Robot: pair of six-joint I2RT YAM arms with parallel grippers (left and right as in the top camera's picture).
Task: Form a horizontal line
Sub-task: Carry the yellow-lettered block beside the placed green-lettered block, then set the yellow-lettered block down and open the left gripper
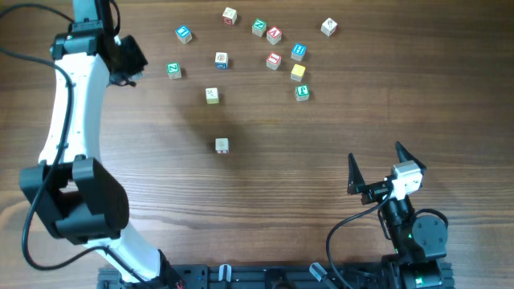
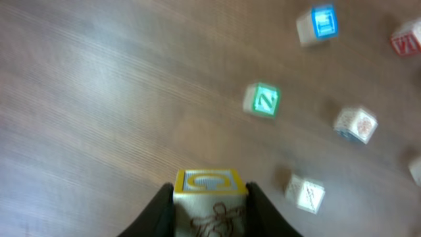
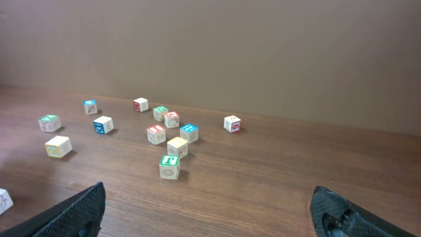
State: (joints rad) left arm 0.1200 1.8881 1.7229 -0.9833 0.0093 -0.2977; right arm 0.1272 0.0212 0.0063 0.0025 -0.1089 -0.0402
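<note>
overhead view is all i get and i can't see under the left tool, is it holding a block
Observer: Yes. The left wrist view shows the left tool shut on a block with a yellow-framed top.
Operator: anything on its side face
Observer: A dark line drawing, too blurred to read.
Operator: what does the right wrist add
Observer: The green-topped block nearest the right tool has a round mark on its near side.

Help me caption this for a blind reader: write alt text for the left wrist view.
The left end effector grips a wooden cube with a yellow-framed top between its dark fingers, low in the frame. Beyond on the wooden table lie loose cubes, among them a green-faced cube and a blue-faced cube.
</note>
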